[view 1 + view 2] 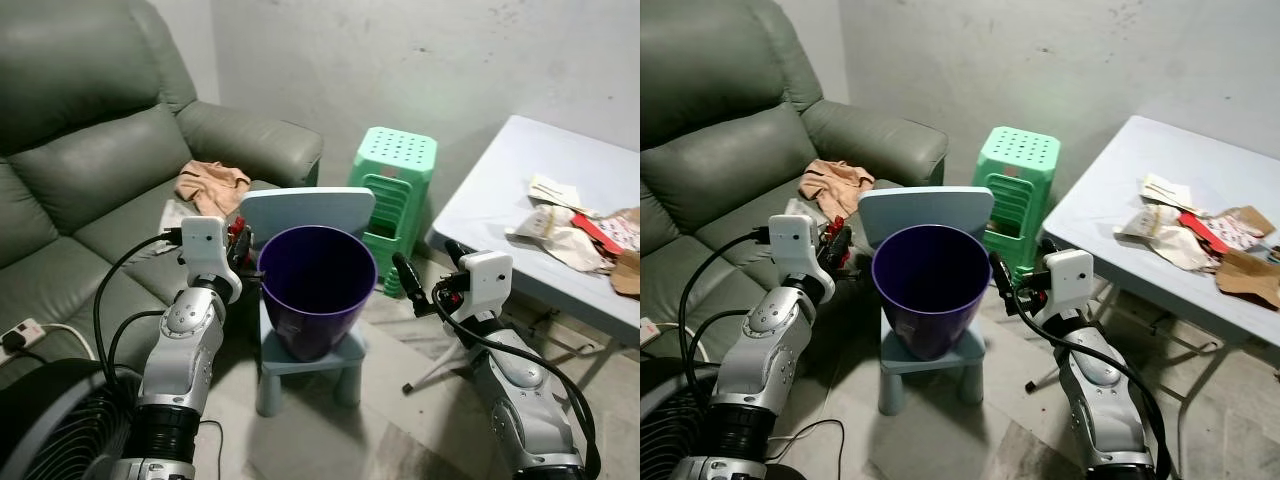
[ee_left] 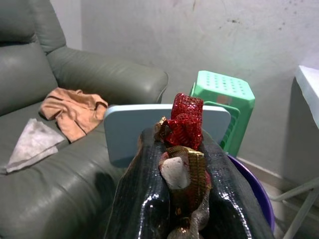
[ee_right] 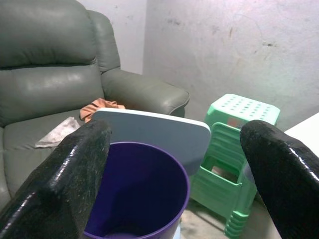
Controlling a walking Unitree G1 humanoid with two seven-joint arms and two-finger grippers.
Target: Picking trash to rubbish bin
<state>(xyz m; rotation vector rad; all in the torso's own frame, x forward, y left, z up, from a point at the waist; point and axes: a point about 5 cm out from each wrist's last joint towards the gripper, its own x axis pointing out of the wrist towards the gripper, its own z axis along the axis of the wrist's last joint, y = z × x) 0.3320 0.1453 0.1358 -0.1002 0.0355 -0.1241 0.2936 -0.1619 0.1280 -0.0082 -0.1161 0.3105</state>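
Your left hand (image 2: 182, 164) is squeezing a red wrapper (image 2: 185, 124) just beside the purple bin (image 1: 316, 285), not over it yet. Your right hand (image 3: 174, 174) is spread wide and holds nothing. More trash (image 1: 570, 225) waits on the counter (image 1: 500, 190).

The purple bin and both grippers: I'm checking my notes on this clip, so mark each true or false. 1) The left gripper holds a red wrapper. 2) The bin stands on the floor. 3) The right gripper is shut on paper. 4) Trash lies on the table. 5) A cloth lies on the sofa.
1) True: the left gripper is shut on a red and gold wrapper.
2) False: the purple bin stands on a small blue chair.
3) False: the right gripper is open and holds nothing.
4) True: paper trash lies on the table.
5) True: an orange cloth lies on the sofa.
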